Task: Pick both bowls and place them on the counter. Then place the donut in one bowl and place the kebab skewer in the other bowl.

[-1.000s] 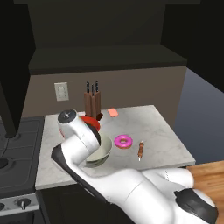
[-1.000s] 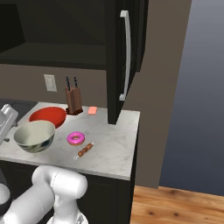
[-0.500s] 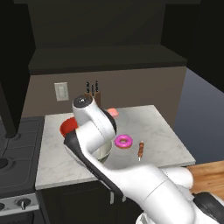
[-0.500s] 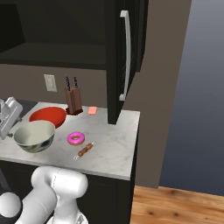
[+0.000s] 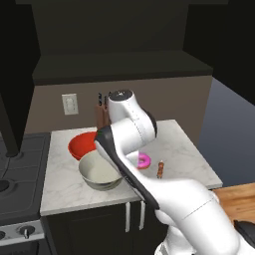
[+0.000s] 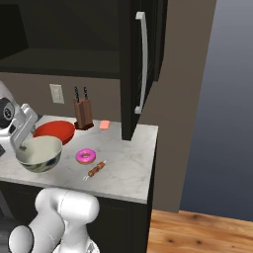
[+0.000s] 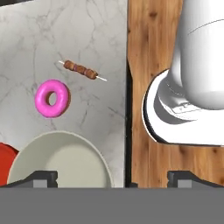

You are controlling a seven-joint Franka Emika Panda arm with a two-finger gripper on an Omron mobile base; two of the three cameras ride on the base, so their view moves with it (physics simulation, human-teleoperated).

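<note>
A knife block (image 6: 83, 112) stands at the back edge of the desk (image 6: 128, 168) against the wall, with a small orange-pink block (image 6: 104, 124) lying just beside it, toward the tall dark cabinet (image 6: 143, 64) that rises at the desk's far right corner; a wall outlet (image 5: 69, 103) sits behind, and the stove (image 5: 20, 174) adjoins the desk's left edge; the red bowl (image 6: 53, 132) rests near the back, empty, and the cream-grey bowl (image 6: 39, 154) sits in front of it by the front edge, touching it or nearly so, also empty; the donut (image 7: 52, 97) lies on bare marble near the cream-grey bowl, the kebab skewer (image 7: 81, 70) just beyond it; the gripper (image 6: 21, 132) hangs by the desk's front edge, beside the cream-grey bowl, jaws wide, holding nothing.
</note>
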